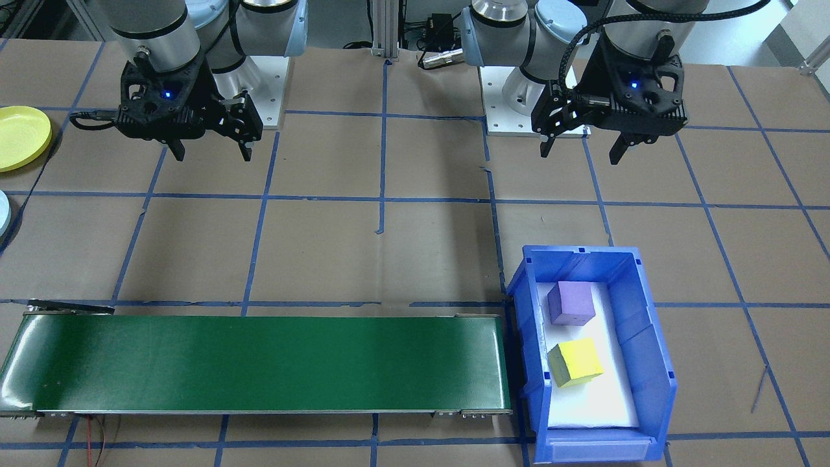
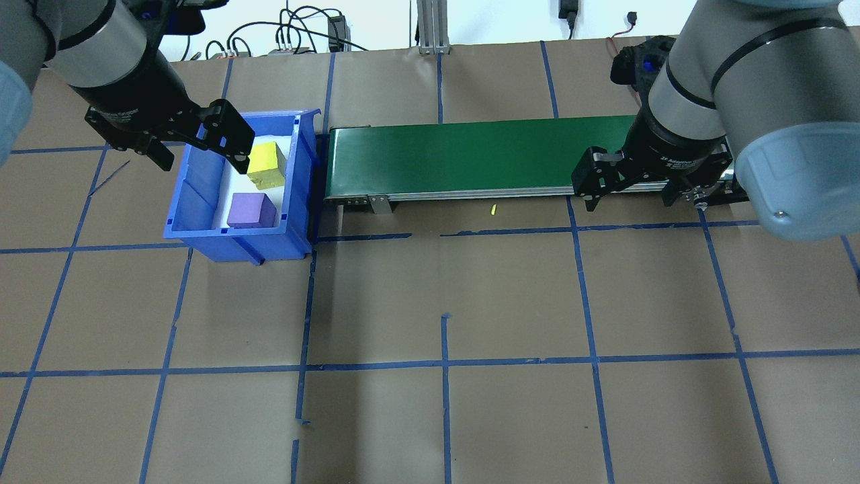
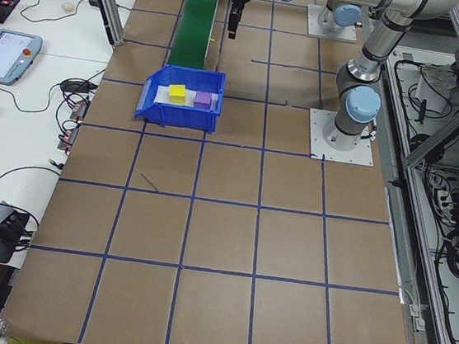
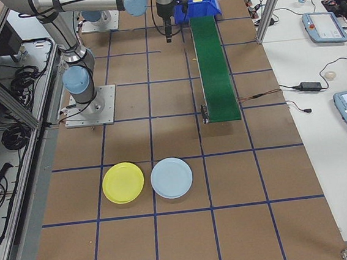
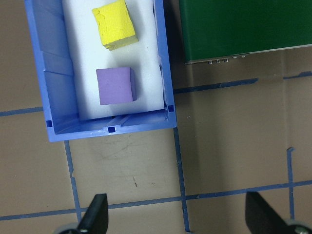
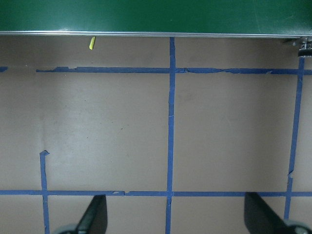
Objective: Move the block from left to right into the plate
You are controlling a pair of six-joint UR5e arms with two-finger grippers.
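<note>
Blue bin (image 1: 648, 363) still holds both blocks, so task looks ~0% done: nothing picked, nothing on the belt, nothing in a plate.

Status:
- L gripper (image 1: 581, 148) wide open, empty, hanging above the table near the bin on the robot side. Wrist view shows both fingers (image 5: 95, 214) spread, bare table between.
- R gripper (image 1: 211, 152) also open, empty, above the table on the robot side of the belt (image 1: 259, 363), toward its right end.
- Yellow block (image 1: 575, 362) and purple block (image 1: 570, 303) sit apart on white liner in the bin, at the left end of the belt. Purple is nearer the robot.
- Yellow plate (image 4: 123, 183) and pale blue plate (image 4: 171, 177) side by side on the table, well past the belt's right end.

Left to do (my read): L picks a block, sets it on belt, R takes it at the far end, drops into plate. Which block/plate the task doesn't say.

Count: 2 blocks, 2 plates, 1 bin, 1 belt, 2 grippers. Small yellow scrap (image 2: 493, 210) on the table by the belt.
</note>
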